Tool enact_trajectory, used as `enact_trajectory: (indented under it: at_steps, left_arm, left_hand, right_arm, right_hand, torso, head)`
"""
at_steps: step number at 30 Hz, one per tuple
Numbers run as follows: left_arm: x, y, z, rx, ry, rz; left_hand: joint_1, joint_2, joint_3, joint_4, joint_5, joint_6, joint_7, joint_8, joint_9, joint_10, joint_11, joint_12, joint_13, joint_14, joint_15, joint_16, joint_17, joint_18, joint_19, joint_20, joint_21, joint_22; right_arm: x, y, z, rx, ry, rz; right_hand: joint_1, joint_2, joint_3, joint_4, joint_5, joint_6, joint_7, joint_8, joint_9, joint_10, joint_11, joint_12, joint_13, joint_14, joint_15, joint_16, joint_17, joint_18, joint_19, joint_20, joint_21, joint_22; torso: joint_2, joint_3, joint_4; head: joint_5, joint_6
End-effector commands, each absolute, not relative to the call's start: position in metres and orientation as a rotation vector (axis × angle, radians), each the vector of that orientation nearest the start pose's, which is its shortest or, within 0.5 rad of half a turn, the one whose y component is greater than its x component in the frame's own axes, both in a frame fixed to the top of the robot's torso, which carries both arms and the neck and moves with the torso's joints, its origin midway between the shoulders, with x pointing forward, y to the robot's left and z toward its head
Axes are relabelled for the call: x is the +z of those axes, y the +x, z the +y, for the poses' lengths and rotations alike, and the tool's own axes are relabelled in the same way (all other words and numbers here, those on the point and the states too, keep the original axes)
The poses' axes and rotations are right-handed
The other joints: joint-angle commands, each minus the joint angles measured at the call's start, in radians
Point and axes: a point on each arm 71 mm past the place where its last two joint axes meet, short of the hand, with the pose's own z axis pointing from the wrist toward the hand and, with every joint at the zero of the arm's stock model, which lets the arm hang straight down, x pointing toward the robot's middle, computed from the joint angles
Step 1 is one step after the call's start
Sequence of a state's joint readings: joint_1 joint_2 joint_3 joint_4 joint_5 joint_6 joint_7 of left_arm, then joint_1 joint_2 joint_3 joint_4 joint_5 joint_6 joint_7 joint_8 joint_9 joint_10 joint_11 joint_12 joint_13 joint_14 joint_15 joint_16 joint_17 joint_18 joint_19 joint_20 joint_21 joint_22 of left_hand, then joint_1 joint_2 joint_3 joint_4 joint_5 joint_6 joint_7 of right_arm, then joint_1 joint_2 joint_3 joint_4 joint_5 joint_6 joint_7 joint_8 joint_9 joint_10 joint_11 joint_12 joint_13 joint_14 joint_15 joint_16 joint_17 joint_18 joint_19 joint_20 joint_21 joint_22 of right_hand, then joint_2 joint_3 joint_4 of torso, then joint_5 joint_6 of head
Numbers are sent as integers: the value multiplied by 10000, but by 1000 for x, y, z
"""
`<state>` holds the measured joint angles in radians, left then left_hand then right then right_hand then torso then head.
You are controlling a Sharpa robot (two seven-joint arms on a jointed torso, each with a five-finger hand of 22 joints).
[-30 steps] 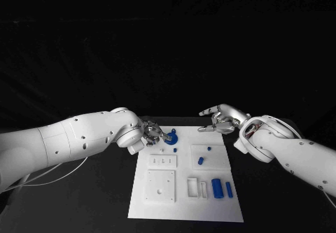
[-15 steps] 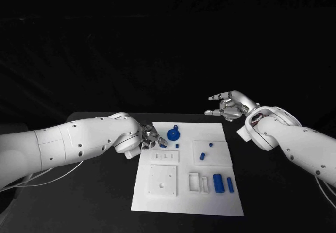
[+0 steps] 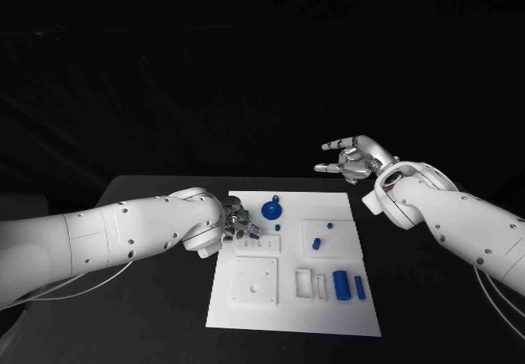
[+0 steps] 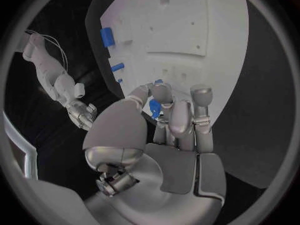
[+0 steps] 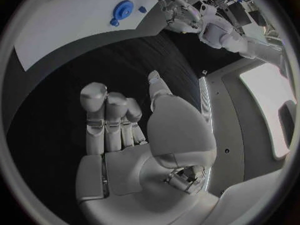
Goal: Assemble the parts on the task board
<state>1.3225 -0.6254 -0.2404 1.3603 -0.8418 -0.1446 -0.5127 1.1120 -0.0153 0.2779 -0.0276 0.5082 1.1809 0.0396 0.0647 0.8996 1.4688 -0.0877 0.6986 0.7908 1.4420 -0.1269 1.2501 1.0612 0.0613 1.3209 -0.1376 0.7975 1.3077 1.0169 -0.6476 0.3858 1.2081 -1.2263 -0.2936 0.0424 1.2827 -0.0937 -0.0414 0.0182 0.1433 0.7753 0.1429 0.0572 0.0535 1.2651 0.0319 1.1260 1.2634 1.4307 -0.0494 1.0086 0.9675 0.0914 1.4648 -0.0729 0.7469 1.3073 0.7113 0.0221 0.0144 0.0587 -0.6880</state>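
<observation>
The task board (image 3: 328,318) is lying in the middle of the black surface (image 3: 143,334), its long sides running from the near edge toward the far edge.

The left hand (image 3: 239,225) is hovering at the board's left edge, toward the far end. Its fingers (image 4: 172,110) are curling together and pinching a small blue part (image 4: 154,106), seen most plainly in the left wrist view, where the blue piece is sitting between the fingertips just above the white plate.

The right hand (image 3: 352,160) is hanging in the air beyond the board's far right corner, well apart from every part. Its fingers (image 5: 106,117) are standing apart and partly bent, and they are holding nothing; the right wrist view is showing an empty palm over the dark surface.

On the board, a round blue part (image 3: 271,205) is resting near the far edge, with a tiny blue peg (image 3: 278,226) just in front of it. A square raised plate toward the right edge is carrying two more small blue pieces (image 3: 316,243). Near the right edge, closer to the near end, a thick blue cylinder (image 3: 341,287) and a thinner blue rod (image 3: 358,287) are lying side by side, just beside a pair of white rectangular frames (image 3: 309,285). A large white square block (image 3: 255,280) is sitting toward the left edge, and a smaller white slotted plate (image 3: 260,244) is lying between it and the left hand.
</observation>
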Motion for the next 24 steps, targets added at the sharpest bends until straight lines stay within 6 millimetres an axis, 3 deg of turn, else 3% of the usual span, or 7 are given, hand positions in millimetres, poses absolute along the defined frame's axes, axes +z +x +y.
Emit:
enact_trajectory:
  at_steps: [1, 6, 24]
  left_arm:
    - [-239, 504, 163, -4315, -3769, 22079]
    - [-247, 502, 159, -4330, -3576, 22240]
    - [-255, 502, 156, -4237, -3474, 22222]
  left_hand:
    - [-44, 30, 934, -890, 59, 831, -746, 20, 2664, 371, -54, -17, -5, 52, 4, -55, 4, -79, 38, 17, -38, 457]
    - [-65, 22, 952, -899, 114, 863, -754, 21, 2742, 377, -55, -26, -25, 63, 5, -83, 6, -84, 41, 16, -88, 448]
    - [-94, 37, 975, -900, 103, 830, -742, 12, 2728, 364, -43, -105, -104, 56, 8, -162, -47, -91, 31, 11, -188, 432]
  right_arm:
    - [-157, 554, -216, 8717, 3230, 14626]
    - [-156, 554, -211, 8778, 3223, 14587]
    - [-153, 550, -200, 8986, 3066, 14721]
  right_hand:
    - [-53, -34, 1, 85, 59, 6, -36, -34, 5, -46, -14, -42, -6, -42, 12, -37, -18, 195, 577, 42, -26, 682]
    - [-85, -69, -43, 179, 195, 9, -36, -34, 5, -56, -13, -53, -33, -39, 9, -54, -29, 193, 575, 40, -62, 667]
    - [-208, -47, -162, 331, 360, 178, -51, -25, 16, -60, -24, -54, -76, -43, 3, -131, -75, 166, 572, 32, -115, 624]
  torso:
    - [3, 2, -1]
    - [17, -10, -1]
    - [18, -15, 17]
  head:
    - [-15, 5]
    - [-37, 40]
    - [-92, -56]
